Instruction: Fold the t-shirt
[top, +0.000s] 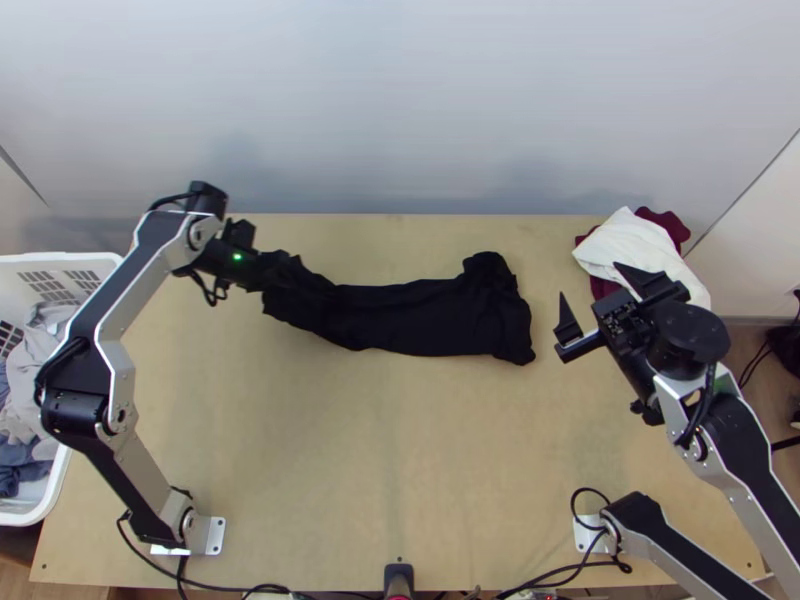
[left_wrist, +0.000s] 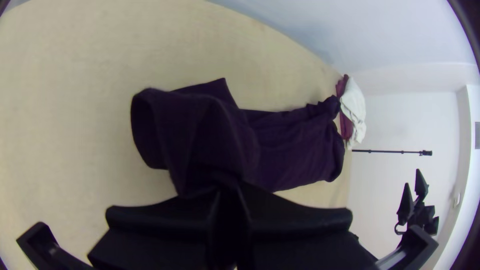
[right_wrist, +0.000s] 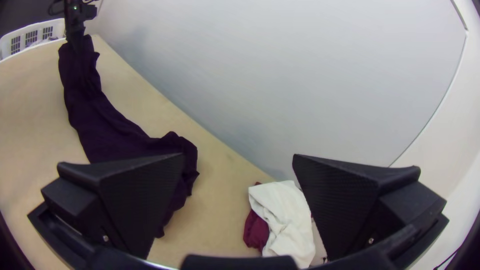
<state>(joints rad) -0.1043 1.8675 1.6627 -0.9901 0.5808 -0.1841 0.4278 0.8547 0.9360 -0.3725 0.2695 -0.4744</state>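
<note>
Soft, fairly bright light falls on the table (top: 400, 480). Beyond the left gripper (top: 268, 270), a faint, blurry-edged shadow greys the wall (top: 400, 110); another lies beyond the right gripper (top: 590, 281). A small green light (top: 237, 257) glows just behind the left gripper's tips. Ahead of both grippers, the wrist views bow straight edges, and their corners sink into darkness.
</note>
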